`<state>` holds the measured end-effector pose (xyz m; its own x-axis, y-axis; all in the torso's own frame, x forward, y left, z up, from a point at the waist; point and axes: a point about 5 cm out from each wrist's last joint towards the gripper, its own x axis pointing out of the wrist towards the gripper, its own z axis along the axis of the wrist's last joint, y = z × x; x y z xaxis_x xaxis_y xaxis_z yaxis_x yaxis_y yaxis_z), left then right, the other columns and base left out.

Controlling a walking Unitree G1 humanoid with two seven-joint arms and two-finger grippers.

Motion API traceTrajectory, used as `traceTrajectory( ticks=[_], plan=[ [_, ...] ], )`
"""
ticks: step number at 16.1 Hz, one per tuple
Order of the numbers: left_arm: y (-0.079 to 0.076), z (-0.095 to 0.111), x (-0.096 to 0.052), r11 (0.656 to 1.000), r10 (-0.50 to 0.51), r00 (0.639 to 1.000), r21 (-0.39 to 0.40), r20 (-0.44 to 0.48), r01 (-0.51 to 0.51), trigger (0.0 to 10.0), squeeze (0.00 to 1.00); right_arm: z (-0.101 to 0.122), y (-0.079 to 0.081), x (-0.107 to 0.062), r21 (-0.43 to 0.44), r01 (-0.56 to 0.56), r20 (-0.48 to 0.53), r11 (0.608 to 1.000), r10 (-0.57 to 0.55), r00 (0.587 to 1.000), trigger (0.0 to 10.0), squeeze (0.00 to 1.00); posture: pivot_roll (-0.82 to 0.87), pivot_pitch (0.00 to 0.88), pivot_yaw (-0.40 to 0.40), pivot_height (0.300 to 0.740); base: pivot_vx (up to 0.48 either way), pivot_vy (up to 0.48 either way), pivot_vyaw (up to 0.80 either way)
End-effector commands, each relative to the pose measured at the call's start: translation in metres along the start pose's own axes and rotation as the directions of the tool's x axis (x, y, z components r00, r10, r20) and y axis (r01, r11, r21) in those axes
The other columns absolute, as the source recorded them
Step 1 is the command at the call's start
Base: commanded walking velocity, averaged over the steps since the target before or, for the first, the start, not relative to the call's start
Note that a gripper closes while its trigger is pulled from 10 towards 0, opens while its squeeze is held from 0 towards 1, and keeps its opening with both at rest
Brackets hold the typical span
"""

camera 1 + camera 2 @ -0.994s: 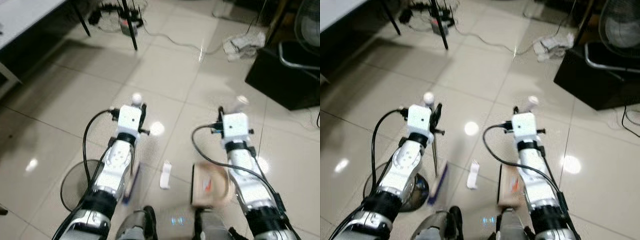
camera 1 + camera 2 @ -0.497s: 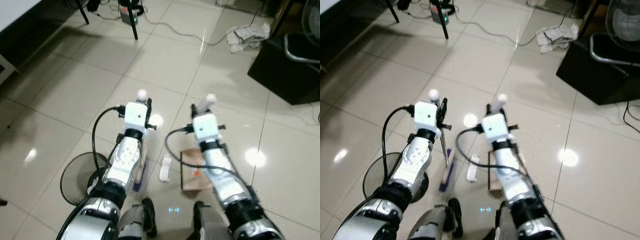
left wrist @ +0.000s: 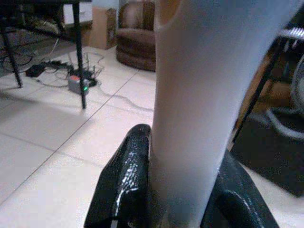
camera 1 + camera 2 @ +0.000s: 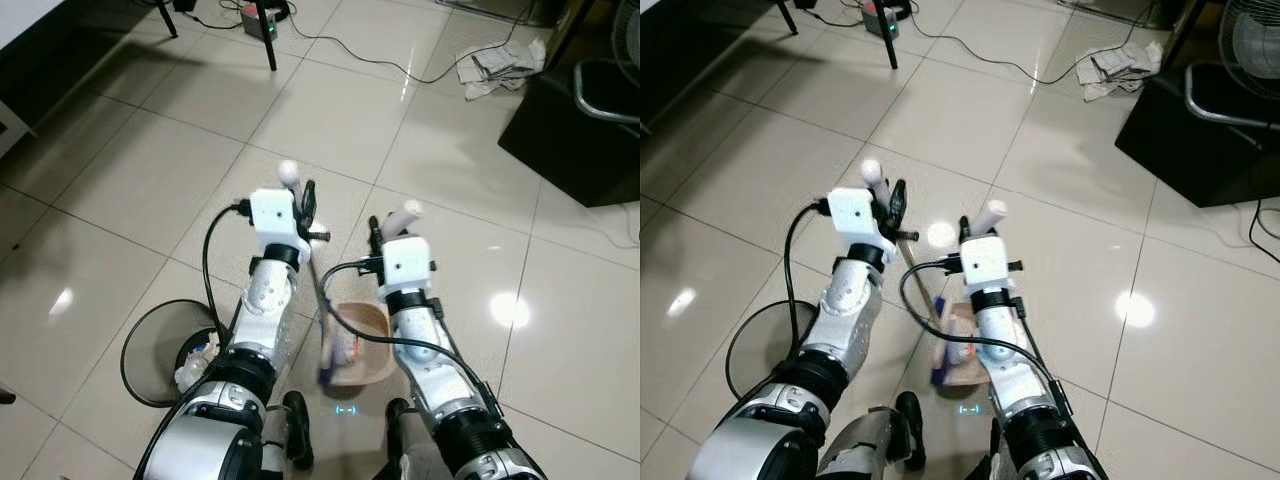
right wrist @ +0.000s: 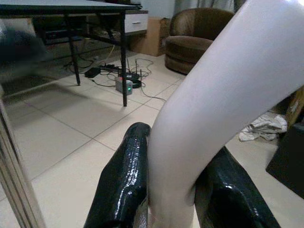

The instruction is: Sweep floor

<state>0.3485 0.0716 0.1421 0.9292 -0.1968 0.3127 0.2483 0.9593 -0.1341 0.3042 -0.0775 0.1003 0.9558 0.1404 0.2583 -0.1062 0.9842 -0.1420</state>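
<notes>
Note that with the left gripper [image 3: 183, 190] clamped on the broom [image 4: 322, 320] and the right gripper [image 5: 173, 190] pinching the dustpan [image 4: 372, 352], the broom sweeps the debris into the pan on the floor.

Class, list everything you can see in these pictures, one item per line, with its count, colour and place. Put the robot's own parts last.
Dustpan: one, tan, on the floor between the arms.
Broom: one, thin pale handle with a blue head at the dustpan's edge.
Waste bin: one, black mesh, beside the left arm.
Floor: cream glossy tiles.
Power strip: one, grey, by a black table leg.
Crumpled cloth: one, white, far right.
Cabinet: one, black, right.
Armchair: one, brown, far off.
Left hand: black fingers shut on a white handle.
Right hand: black fingers shut on a white handle.
</notes>
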Motion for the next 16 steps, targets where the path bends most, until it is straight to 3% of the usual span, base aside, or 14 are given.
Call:
traceTrajectory(
  ticks=[1,2,5,7,8,9,11,13,15,16],
  plan=[
    [-0.015,0.016,0.007,0.992,-0.054,0.996,-0.108,0.073,0.062,10.0,0.0,-0.009,0.003,-0.007,0.044,-0.008,-0.044,0.999,0.01,0.999,10.0,0.0,-0.04,0.296,0.101,0.74,0.0,0.0,0.0],
    [-0.017,0.025,0.01,0.989,-0.087,0.991,-0.115,0.098,0.098,10.0,0.0,-0.011,-0.002,-0.009,0.046,0.007,-0.053,0.999,-0.005,0.999,10.0,0.0,-0.04,0.288,0.101,0.74,0.0,0.0,0.0],
    [-0.016,0.043,0.007,0.967,-0.244,0.96,-0.04,0.139,0.251,10.0,0.0,-0.018,-0.016,-0.014,0.071,0.053,-0.08,0.996,-0.048,0.996,10.0,0.0,-0.02,0.264,0.099,0.74,0.0,0.0,0.0],
    [-0.002,0.057,0.001,0.939,-0.345,0.931,0.064,0.124,0.339,10.0,0.0,-0.022,-0.027,-0.02,0.073,0.072,-0.089,0.995,-0.065,0.994,10.0,0.0,-0.01,0.227,0.099,0.74,0.0,0.0,0.0],
    [0.012,0.075,0.0,0.931,-0.36,0.923,0.12,0.137,0.345,10.0,0.0,-0.023,-0.036,-0.023,0.08,0.101,-0.092,0.992,-0.093,0.991,10.0,0.0,-0.01,0.207,0.104,0.74,0.0,0.0,0.0],
    [0.016,0.081,0.0,0.929,-0.363,0.921,0.137,0.144,0.344,10.0,0.0,-0.023,-0.039,-0.024,0.082,0.11,-0.093,0.991,-0.102,0.99,10.0,0.0,-0.01,0.203,0.104,0.74,0.0,0.0,0.0],
    [0.033,0.112,0.003,0.944,-0.318,0.924,0.162,0.213,0.287,10.0,0.0,-0.021,-0.053,-0.026,0.104,0.165,-0.084,0.981,-0.156,0.984,10.0,0.0,0.0,0.176,0.11,0.74,0.0,0.0,0.0],
    [0.039,0.121,0.004,0.954,-0.286,0.927,0.165,0.242,0.251,10.0,0.0,-0.018,-0.06,-0.027,0.105,0.178,-0.075,0.978,-0.171,0.982,10.0,0.0,0.0,0.163,0.109,0.74,0.0,0.0,0.0],
    [0.046,0.109,-0.004,0.966,-0.232,0.956,0.154,0.179,0.206,10.0,0.0,-0.008,-0.073,-0.032,0.141,0.21,-0.054,0.967,-0.205,0.977,10.0,0.0,0.0,0.144,0.109,0.74,0.0,0.0,0.0],
    [0.048,0.094,-0.008,0.973,-0.184,0.978,0.161,0.096,0.167,10.0,0.0,-0.002,-0.079,-0.034,0.119,0.205,-0.039,0.971,-0.202,0.979,10.0,0.0,-0.01,0.142,0.111,0.74,0.0,0.0,0.0]
  ],
)
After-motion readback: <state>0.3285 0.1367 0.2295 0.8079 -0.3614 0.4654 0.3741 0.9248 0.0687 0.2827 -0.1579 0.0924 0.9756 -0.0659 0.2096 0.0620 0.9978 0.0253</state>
